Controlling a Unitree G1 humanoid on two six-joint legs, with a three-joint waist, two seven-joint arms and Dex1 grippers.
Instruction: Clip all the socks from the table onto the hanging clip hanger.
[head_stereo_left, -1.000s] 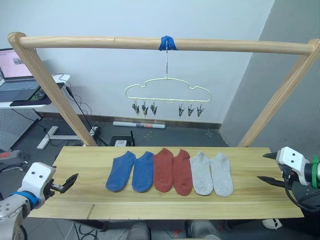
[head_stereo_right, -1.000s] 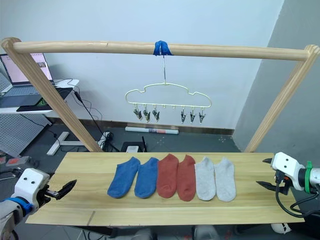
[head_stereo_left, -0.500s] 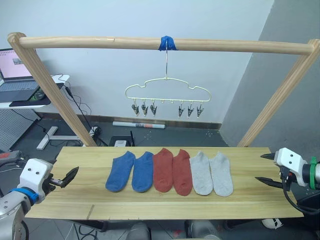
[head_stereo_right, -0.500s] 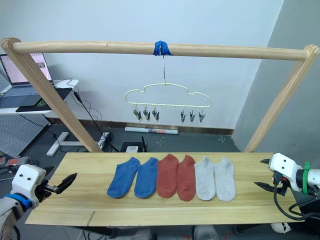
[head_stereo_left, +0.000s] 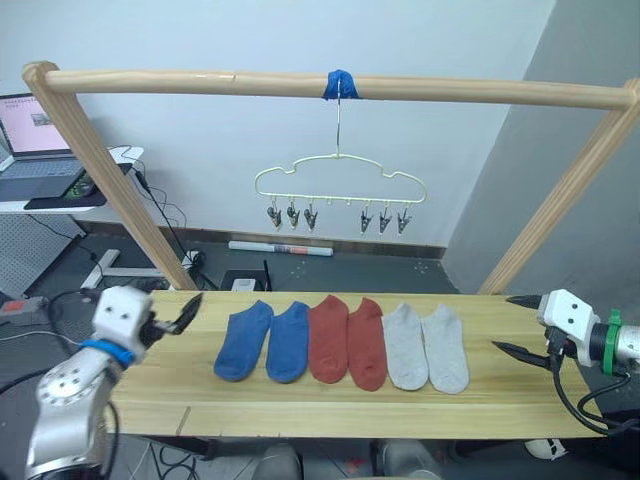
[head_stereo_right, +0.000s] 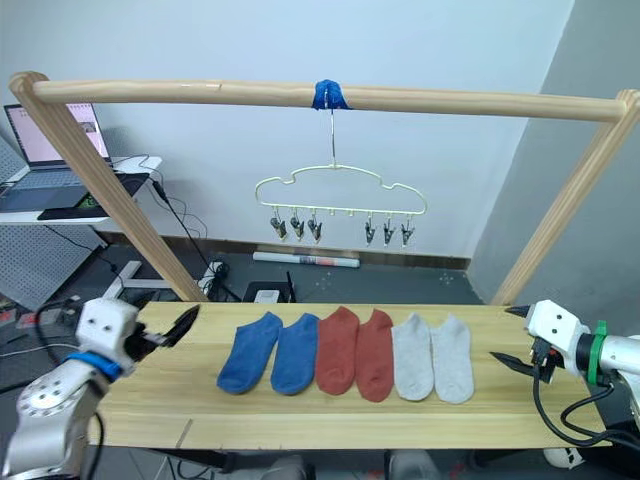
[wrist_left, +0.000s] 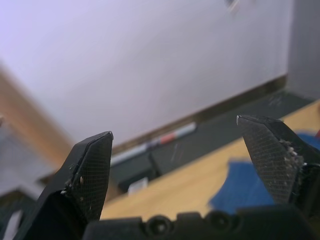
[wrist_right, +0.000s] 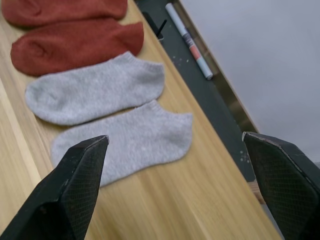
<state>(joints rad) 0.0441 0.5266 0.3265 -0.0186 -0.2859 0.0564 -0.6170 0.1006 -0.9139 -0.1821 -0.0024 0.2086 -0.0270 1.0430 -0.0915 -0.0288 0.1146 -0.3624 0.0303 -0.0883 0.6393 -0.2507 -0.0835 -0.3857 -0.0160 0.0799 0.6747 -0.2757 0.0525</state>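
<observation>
Six socks lie side by side across the middle of the table (head_stereo_left: 330, 410): two blue (head_stereo_left: 243, 340) (head_stereo_left: 289, 340), two rust-red (head_stereo_left: 328, 338) (head_stereo_left: 366, 342) and two light grey (head_stereo_left: 404, 345) (head_stereo_left: 444, 347). The pale yellow clip hanger (head_stereo_left: 340, 180) hangs above them from the top pole by its hook, its metal clips (head_stereo_left: 290, 215) bare. My left gripper (head_stereo_left: 188, 310) is open, just left of the blue socks. My right gripper (head_stereo_left: 512, 325) is open too, at the table's right end, a short way from the grey socks (wrist_right: 100, 90).
A wooden frame with a top pole (head_stereo_left: 200, 82) and slanted side posts (head_stereo_left: 110, 190) (head_stereo_left: 565, 195) straddles the table. Blue tape (head_stereo_left: 340, 84) wraps the pole at the hook. A desk with a laptop (head_stereo_left: 35, 140) stands at the far left. A marker-like tube (head_stereo_left: 280, 248) lies on the floor behind.
My left gripper has moved from the table's front left corner back and to the right, close to the blue socks. My right gripper has edged slightly inward. The socks have not moved.
</observation>
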